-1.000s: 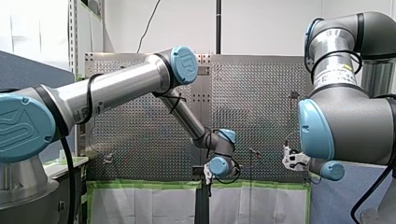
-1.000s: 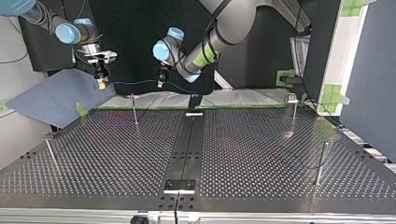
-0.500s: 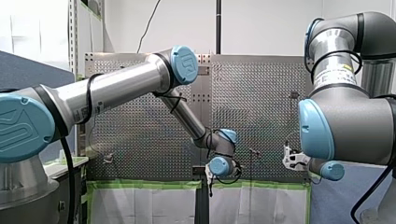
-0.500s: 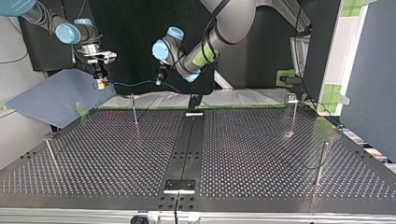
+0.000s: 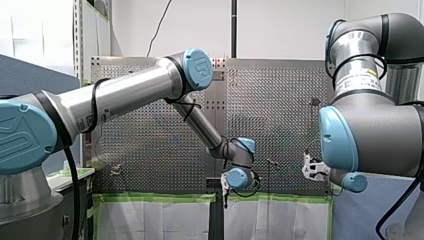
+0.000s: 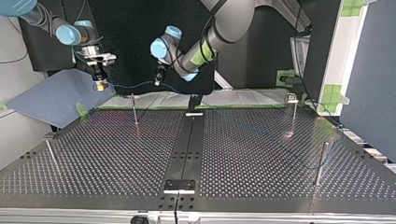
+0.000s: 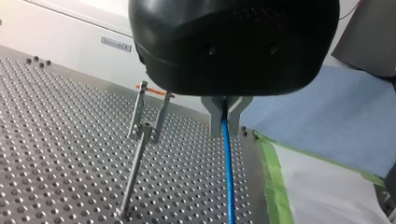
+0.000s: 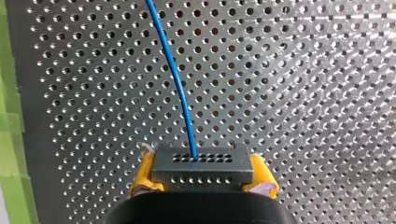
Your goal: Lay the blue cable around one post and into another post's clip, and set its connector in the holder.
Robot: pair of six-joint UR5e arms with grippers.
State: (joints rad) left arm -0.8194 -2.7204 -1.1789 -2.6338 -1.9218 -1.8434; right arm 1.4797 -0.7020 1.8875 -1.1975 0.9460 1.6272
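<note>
Left fingers (image 7: 214, 116): pinching the blue cable (image 7: 228, 177), left wrist view.
Right pads (image 8: 144, 178): clamping the connector (image 8: 202, 168), right wrist view.
Top view: cable is hanging between my right gripper (image 6: 100, 85) and my left gripper (image 6: 159, 80), above a post (image 6: 134, 109).
Progress: nothing is looking routed yet; wrapping, clipping and seating are waiting.

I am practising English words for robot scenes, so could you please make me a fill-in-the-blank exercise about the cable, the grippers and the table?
1. The cable that runs out of the connector is ____ in colour.
2. My right gripper holds the connector between ____ pads.
3. My left gripper pinches the cable between fingers of bare ____.
4. The table is covered with small round ____.

Missing words: blue; yellow; metal; holes.
</note>
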